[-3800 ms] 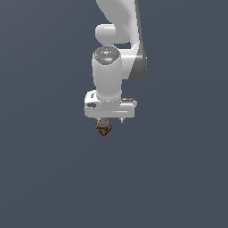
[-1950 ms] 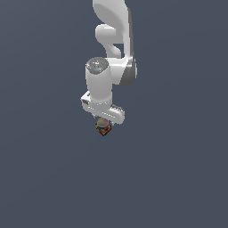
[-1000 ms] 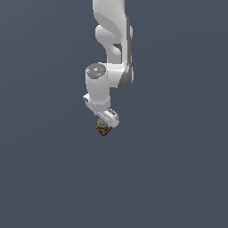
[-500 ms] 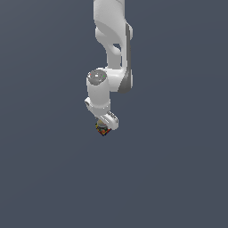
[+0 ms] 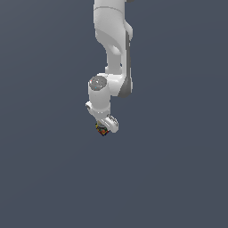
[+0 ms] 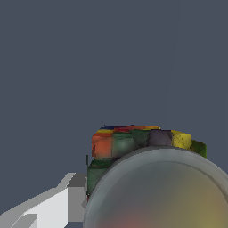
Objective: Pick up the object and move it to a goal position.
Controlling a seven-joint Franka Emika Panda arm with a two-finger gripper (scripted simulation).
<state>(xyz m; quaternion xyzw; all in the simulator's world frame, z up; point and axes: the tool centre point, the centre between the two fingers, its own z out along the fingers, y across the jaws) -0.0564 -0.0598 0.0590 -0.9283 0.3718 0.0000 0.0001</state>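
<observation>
Arm (image 5: 111, 49) comes down from the top edge of the exterior view, roughly centred. All around it is flat dark blue-grey backdrop with no visible edge, wall or desk line, so open room on every side as far as the frame goes. No containers in either view.

Hand (image 5: 105, 128) sits at the low end of the arm, near frame centre, turned so its body points toward the exterior view's right. It's clamped on the cube (image 5: 102, 130): the cube is pinched at the tip, peeking out below and slightly to the exterior view's left of the white hand body. Cube is still resting on the surface, not lifted.

Wrist view: cube (image 6: 133, 147) fills the middle, mostly blocked by a big blurred grey rounded shape in the foreground; can't tell what part that is. One white and grey finger (image 6: 67, 200) shows beside the cube, right against its dark green side. The other finger isn't visible.

Shapes/materials:
- Cube: blocky, tiled faces, patches of orange-red, dark green, yellow, purple-grey, a blue strip along one edge. Matte, slightly smudged texture.
- Arm: smooth glossy white shells, rounded joints, darker grey panel on the side, grey round cap on the wrist joint.
- Finger: flat-faced, angular, white with a grey pad section.
</observation>
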